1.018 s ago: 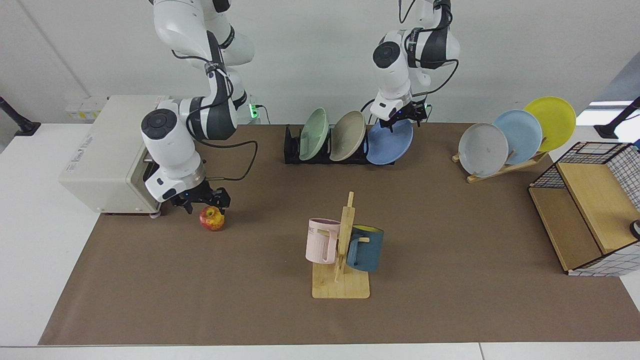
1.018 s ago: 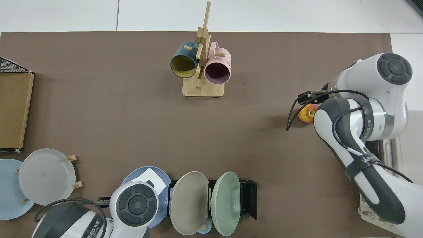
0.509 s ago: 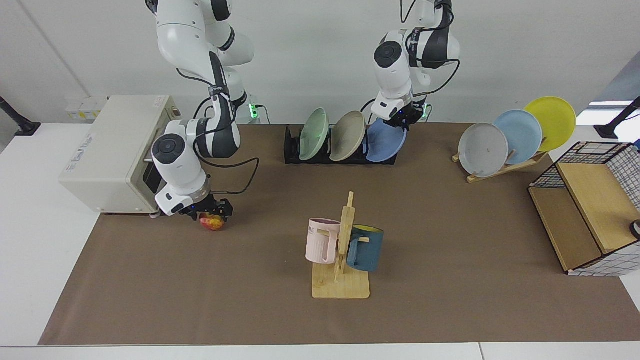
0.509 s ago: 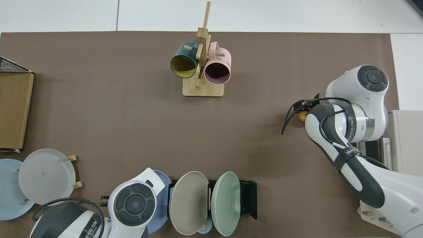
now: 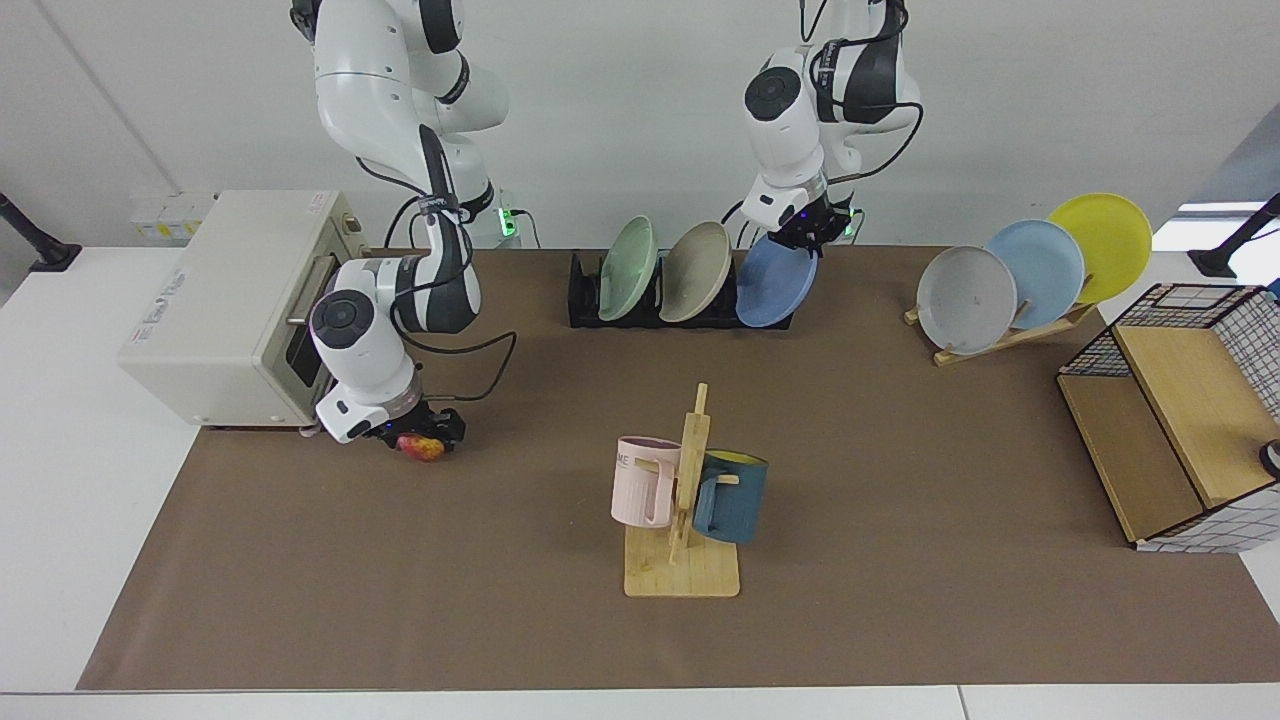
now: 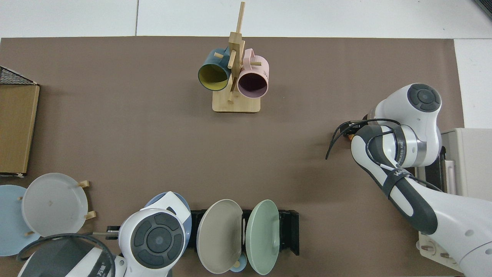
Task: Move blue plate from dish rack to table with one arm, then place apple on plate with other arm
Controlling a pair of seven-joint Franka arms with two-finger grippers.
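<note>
The left end effector (image 5: 806, 232) pinches the top rim of the plate (image 5: 775, 281), standing on edge at the rack's (image 5: 585, 295) right end; the right end effector (image 5: 425, 432) straddles the apple (image 5: 422, 447), grip undetermined.

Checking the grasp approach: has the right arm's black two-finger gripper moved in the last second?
Yes. The right gripper has dropped onto the small red apple, beside the beige box.

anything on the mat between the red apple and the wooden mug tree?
No. In the facing view the brown mat is bare between the red-yellow apple, under the right pincer, and the wooden mug tree.
</note>
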